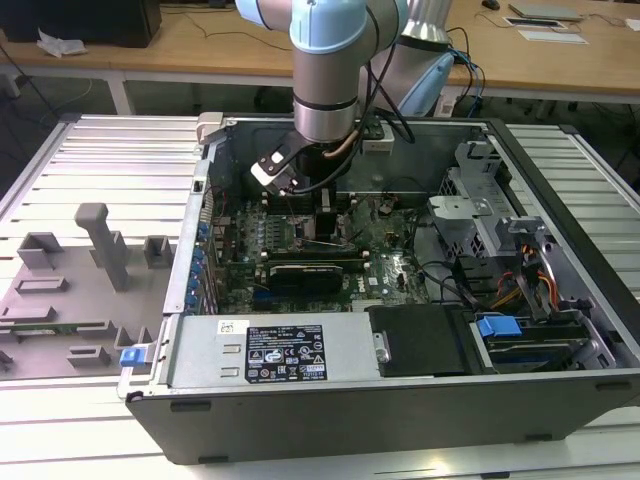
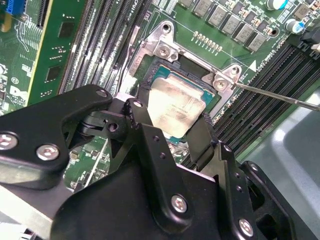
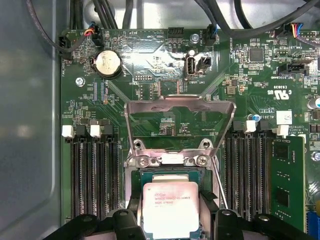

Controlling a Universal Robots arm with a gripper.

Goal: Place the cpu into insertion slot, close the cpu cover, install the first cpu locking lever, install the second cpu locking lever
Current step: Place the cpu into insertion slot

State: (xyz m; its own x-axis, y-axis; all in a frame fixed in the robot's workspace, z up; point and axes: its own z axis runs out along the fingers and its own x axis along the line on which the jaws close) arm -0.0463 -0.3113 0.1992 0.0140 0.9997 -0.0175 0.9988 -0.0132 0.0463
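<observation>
**Cpu gripped over the open socket**

In both wrist views the cpu [image 2: 176, 102] [image 3: 170, 205] is seen between the two black fingers [image 2: 137, 117] of the pincer [image 2: 169, 125]. The fingers are closed narrowly against its opposite edges. The chip lies directly over the insertion slot [image 3: 150, 176], whose dark rim is exposed around it. Whether it is fully seated cannot be told.

In the exterior view the arm [image 1: 325, 90] is pointed steeply down into the open computer case [image 1: 300, 420], which rests on the slatted metal bench [image 1: 110, 150].

The first wrist view shows the cpu cover [image 3: 180, 102] raised upright just behind the slot, with memory slots [image 3: 92, 170] flanking the socket and a coin cell [image 3: 107, 63] further up the motherboard [image 3: 150, 50]. In the second wrist view a thin locking lever [image 2: 280, 97] is seen swung clear beside the socket.
</observation>
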